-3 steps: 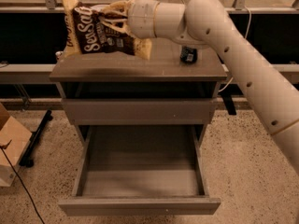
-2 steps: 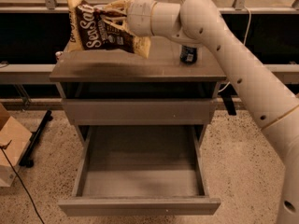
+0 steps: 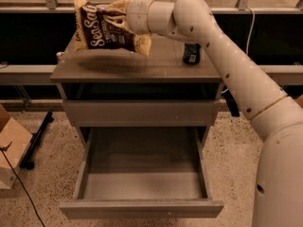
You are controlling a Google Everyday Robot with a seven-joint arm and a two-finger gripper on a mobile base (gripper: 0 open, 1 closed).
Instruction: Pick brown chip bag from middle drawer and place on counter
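**A:** Where is the gripper in the camera view?

**B:** The gripper (image 3: 118,19) is near the top, above the rear left part of the counter (image 3: 156,67). It sits at the end of the white arm (image 3: 227,65), which reaches in from the lower right.

**A:** Released or clenched?

**B:** Opening to release the brown chip bag (image 3: 97,30). Its fingers are at the bag's upper middle, on the brown part.

**A:** Does the bag touch the slab?

**B:** No. It hangs in the air above the counter, lying roughly sideways, with the white "Sea Salt" lettering facing the camera. Its dark shadow falls on the counter's left half, just beneath it.

**A:** And the middle drawer?

**B:** The middle drawer (image 3: 142,188) is pulled far out toward the camera, well below the bag. Its flat grey-brown floor and low side walls show plainly.

**A:** What else is there?

**B:** A small dark packet (image 3: 191,53) stands upright at the counter's right rear, close under the arm and apart from the bag. A plain closed drawer front (image 3: 142,112) sits between the counter and the open drawer. At the left edge a cardboard box (image 3: 12,145) rests on the speckled floor (image 3: 52,183), and a black cable (image 3: 19,188) trails beside it.
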